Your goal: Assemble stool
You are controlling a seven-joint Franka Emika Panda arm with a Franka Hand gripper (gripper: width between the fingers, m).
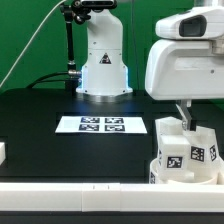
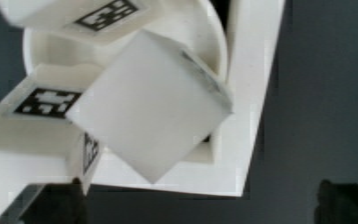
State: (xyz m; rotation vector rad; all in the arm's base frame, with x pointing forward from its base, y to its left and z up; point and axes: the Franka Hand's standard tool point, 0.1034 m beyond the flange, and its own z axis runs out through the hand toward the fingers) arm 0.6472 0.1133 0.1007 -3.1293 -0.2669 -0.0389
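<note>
Exterior view: the gripper (image 1: 186, 117) hangs directly above the stool (image 1: 186, 153), which sits low at the exterior view's right on the black table (image 1: 40, 120). One finger (image 1: 181, 113) shows just over the topmost white tagged part; whether it touches that part cannot be told. The stool parts beneath the gripper are white blocks bearing black-and-white square tags, clustered together. The marker board (image 1: 104, 125) lies flat on the table, well apart from the gripper, towards the robot base (image 1: 104, 72).

Wrist view: the fingertips (image 2: 348, 198) appear as dark shapes at the frame edge, spread wide with nothing between them; the gripper is released. The stool (image 2: 149, 120) fills the picture just below the gripper, a tilted white face foremost, tagged faces behind it.
</note>
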